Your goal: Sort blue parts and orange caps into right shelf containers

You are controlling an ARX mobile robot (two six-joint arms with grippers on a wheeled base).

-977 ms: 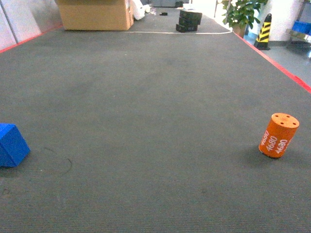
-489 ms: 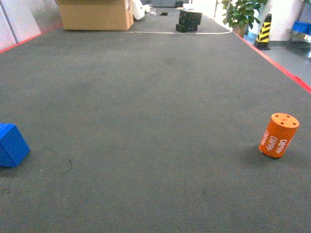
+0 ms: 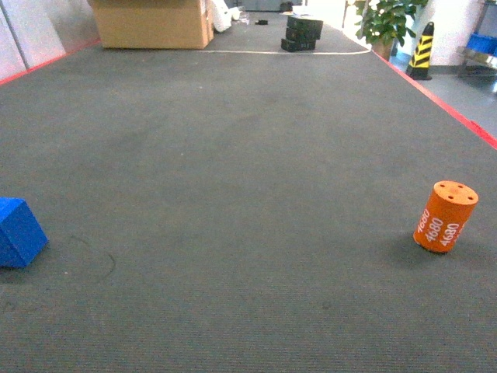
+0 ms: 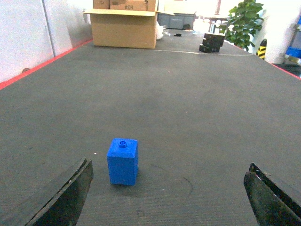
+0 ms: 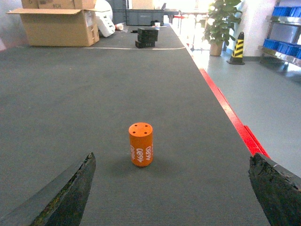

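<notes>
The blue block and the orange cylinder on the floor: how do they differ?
The blue block is box-shaped with flat sides; the orange cylinder is round. The cylinder carries white "4680" print and holes on top; the block shows only a small stud on top. Both stand upright on the dark carpet, untouched.

— Floor?
— Dark grey ribbed carpet (image 3: 248, 171), edged by a red border strip (image 3: 446, 105).
— Far end?
— Open cardboard box (image 3: 151, 23), stacked black cases (image 3: 301, 33), potted plant (image 3: 386, 19), yellow-black striped cone (image 3: 422, 51). Bright daylight behind.
</notes>
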